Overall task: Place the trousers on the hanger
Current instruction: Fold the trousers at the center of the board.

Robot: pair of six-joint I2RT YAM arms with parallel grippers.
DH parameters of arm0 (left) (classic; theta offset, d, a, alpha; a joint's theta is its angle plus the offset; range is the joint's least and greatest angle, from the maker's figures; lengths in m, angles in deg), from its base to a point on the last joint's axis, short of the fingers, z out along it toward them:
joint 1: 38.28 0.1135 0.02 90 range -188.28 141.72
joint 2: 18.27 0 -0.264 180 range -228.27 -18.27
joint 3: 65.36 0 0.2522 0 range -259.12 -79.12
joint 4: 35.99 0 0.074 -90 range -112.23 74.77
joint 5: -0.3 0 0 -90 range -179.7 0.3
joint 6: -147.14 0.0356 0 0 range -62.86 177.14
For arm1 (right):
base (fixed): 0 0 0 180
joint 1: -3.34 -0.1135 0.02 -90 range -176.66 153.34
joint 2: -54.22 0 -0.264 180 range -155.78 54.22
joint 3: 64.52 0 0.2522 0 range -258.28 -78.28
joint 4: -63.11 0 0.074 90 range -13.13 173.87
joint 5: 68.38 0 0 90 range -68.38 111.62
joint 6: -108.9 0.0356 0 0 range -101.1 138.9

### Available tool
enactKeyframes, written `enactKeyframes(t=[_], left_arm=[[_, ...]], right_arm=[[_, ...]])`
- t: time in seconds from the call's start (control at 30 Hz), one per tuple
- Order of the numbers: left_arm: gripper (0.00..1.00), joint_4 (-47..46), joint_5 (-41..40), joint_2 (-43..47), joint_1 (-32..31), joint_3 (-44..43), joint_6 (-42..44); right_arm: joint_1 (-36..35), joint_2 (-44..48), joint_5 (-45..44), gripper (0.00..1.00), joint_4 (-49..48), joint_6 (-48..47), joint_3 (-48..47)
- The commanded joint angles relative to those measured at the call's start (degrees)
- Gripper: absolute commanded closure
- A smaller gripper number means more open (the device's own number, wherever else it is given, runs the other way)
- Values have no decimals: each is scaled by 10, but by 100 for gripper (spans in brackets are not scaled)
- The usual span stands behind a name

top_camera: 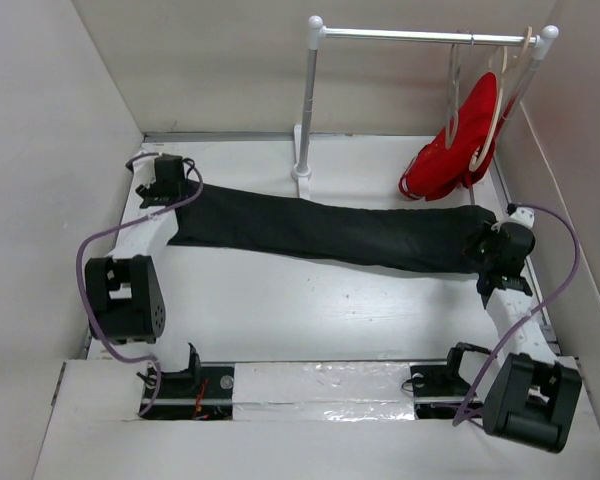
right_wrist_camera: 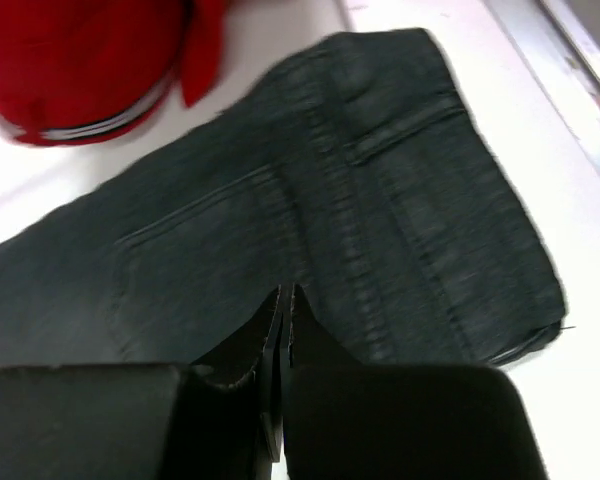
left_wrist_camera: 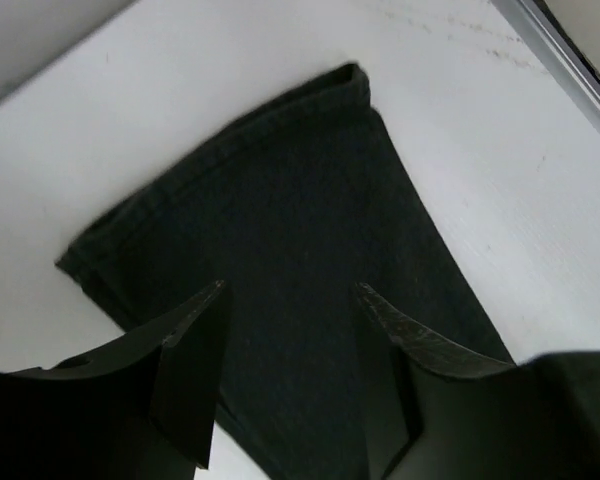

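The black trousers (top_camera: 330, 232) lie flat across the table, leg hems at the left and waist at the right. My left gripper (top_camera: 165, 182) is open over the hem end (left_wrist_camera: 270, 190). Its fingers (left_wrist_camera: 195, 350) stand wide apart above the cloth and hold nothing. My right gripper (top_camera: 500, 255) is over the waist end (right_wrist_camera: 380, 180). It is shut, its tips (right_wrist_camera: 287, 292) are above the seat seam, and no cloth shows between them. A thin pale grey hanger (top_camera: 453, 95) hangs on the rail, partly hidden by the red garment.
A white rack (top_camera: 305, 110) stands at the back, with its rail (top_camera: 420, 36) above. A red garment (top_camera: 460, 145) hangs on a beige hanger (top_camera: 500, 85) at the right and reaches the table; it also shows in the right wrist view (right_wrist_camera: 80, 70). Walls close in on the left, back and right.
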State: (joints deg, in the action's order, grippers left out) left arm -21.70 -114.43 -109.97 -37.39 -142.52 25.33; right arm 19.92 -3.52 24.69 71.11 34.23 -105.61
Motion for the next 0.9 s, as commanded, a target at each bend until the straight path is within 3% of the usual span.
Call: enactKeyframes(t=[0.0,0.03,0.07,0.1,0.17,0.53,0.77,0.87], left_arm=[[52,32,62,57,5,69,-104],[49,13,70,70,5,96,-121],[44,6,71,80,5,141,-131],[35,2,69,92,5,160,-140],[33,-2,78,89,10,187,-147],[35,-21,75,46,10,212,-185],[34,-78,90,27,10,219,-214],[38,-69,93,2,10,196,-214]], right_arm=[[-5,60,68,93,-12,-6,1],[-5,73,77,87,-6,-12,5],[-5,86,82,74,-4,-21,13],[-5,105,82,39,-15,-18,32],[-5,115,85,21,-6,-25,42],[57,83,98,18,-27,11,99],[98,-46,134,18,-110,50,91],[107,-119,121,20,-132,73,70]])
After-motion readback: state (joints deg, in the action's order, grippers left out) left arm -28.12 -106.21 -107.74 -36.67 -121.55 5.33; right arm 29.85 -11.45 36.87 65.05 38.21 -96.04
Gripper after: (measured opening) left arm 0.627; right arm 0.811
